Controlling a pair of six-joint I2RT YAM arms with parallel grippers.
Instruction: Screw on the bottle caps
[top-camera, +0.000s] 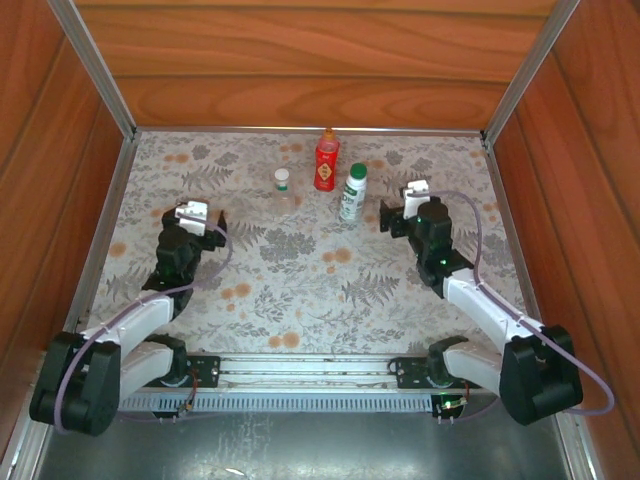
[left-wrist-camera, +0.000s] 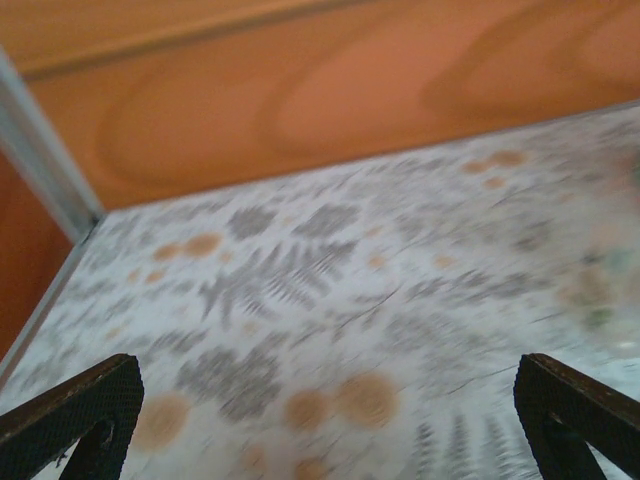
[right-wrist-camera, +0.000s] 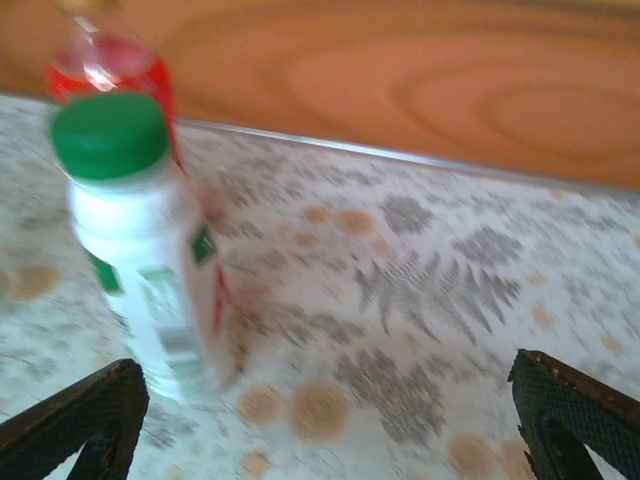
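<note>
My right jaws stand released, the tall white green-capped plastic bottle (right-wrist-camera: 150, 250) upright just ahead, toward their left side. My left jaws hang released too.

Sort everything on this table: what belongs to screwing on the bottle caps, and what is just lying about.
For the job: red bottle, short clear bottle, tall white bottle with a green cap.
Just there: floral table cover, wooden walls.
</note>
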